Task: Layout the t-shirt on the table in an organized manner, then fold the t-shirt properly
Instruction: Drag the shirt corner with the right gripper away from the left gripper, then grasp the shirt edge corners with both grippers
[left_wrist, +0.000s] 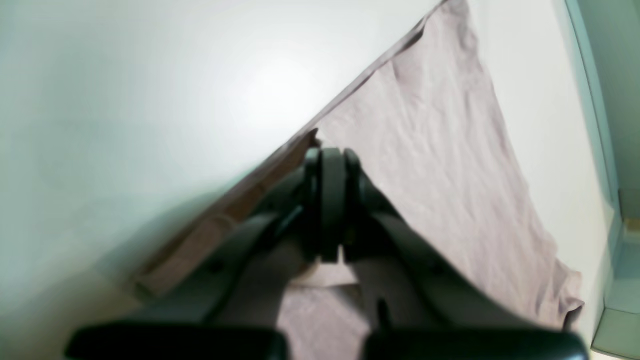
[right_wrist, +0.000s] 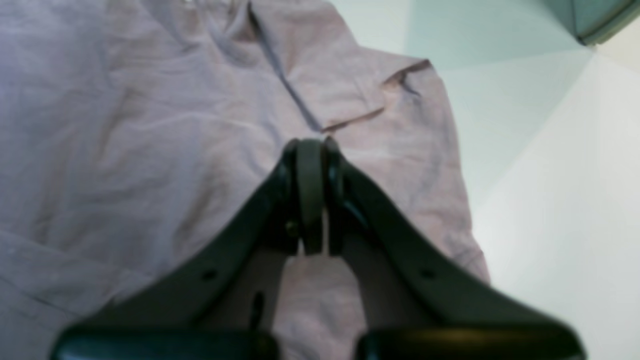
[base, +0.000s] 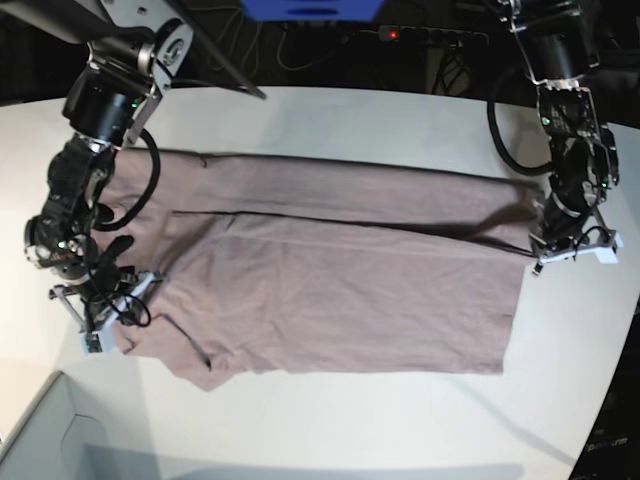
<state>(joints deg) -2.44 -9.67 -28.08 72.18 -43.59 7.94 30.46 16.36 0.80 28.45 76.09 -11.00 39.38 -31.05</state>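
Fingers of both grippers, left and right, clenched on t-shirt; recommend lifting evenly, keeping cloth taut over tabletop

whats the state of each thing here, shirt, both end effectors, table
dusty mauve short-sleeved cotton t-shirt: partly lifted off the table, wrinkled, far long edge folded over
left end effector: shut, at the shirt's edge; whether it pinches cloth is unclear
right end effector: shut, over the shirt's sleeve end
large white matte table: bears the shirt
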